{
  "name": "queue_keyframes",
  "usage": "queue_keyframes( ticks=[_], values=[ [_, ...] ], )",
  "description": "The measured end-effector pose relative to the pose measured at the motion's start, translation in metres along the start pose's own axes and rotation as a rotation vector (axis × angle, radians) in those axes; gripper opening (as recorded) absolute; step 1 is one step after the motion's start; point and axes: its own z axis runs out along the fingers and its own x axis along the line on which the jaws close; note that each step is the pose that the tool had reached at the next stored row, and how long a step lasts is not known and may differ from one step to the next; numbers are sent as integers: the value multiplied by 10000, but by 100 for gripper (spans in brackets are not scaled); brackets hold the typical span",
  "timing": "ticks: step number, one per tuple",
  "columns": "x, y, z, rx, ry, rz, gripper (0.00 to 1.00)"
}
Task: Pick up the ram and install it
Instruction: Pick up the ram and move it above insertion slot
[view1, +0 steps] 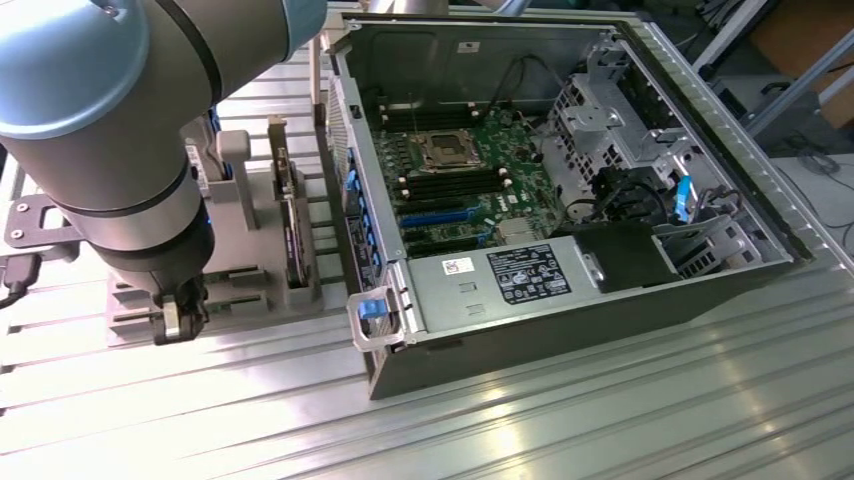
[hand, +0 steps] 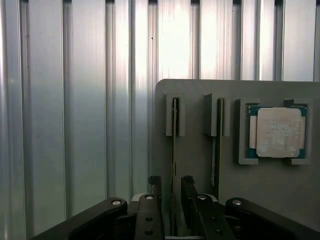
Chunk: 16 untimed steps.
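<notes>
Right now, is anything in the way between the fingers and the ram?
Nothing visible is. The ram stands on edge in its slot in the gray holder, and the open fingers sit one on each side of it, with a small gap on both sides.

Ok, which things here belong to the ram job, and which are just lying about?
Job: ram in the grey holder, gripper with jaws open either side of it, motherboard in the open computer case.
Lying about: CPU chip, second board in the next slot, power supply.
</notes>
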Motion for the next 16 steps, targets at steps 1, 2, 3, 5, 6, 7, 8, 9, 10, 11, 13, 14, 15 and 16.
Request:
queue_keyframes(
  ticks=[1,2,3,5,6,7,8,9,10,11,13,14,15,16],
  values=[
    [0,0,0,0,0,1,29],
    [0,0,0,0,0,0,22],
    [0,0,0,0,0,0,16],
    [0,0,-1,-1,1,0,12],
    [0,0,-1,-1,1,0,12],
    [0,0,0,0,0,0,12],
    [0,0,0,0,1,0,12],
    [0,0,0,0,0,0,12],
    [0,0,-2,2,-2,0,12],
    [0,1,-18,0,0,0,12],
    [-1,1,-34,2,-2,0,12],
    [-1,1,-43,-1,1,0,12],
    [-1,2,-54,0,1,0,12],
    [-1,2,-61,0,1,0,12]
  ],
)
